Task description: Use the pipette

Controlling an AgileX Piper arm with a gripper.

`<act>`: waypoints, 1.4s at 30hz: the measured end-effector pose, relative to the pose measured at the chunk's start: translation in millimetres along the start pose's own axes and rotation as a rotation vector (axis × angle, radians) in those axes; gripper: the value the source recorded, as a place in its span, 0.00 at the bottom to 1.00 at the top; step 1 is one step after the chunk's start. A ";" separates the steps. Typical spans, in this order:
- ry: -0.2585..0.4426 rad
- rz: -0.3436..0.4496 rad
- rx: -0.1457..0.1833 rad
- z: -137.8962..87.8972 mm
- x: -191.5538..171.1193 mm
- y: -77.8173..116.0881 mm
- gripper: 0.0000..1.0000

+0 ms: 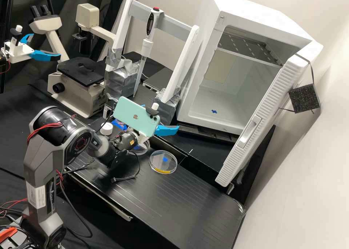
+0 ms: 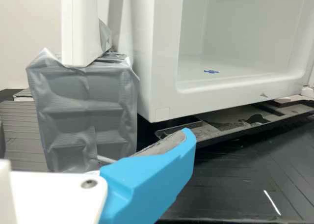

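While the pincer [image 1: 160, 117] gapes wide, taped stand [image 1: 173, 26] w/ pipette [image 1: 147, 47] sits betw. microscope [image 1: 78, 96] & open white cabinet [image 1: 261, 19].

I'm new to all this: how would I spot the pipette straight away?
Find the big white cabinet with its door open. Beside it is a white frame with a grey crossbar, and the pipette hangs at that bar. Its red button and long, thin tip set it apart from the posts on either side.

The pipette [image 1: 147, 47] is white, its button [image 1: 156, 8] red.
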 end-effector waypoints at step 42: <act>0.332 0.006 -0.041 -165.2 3.9 62.9 1.00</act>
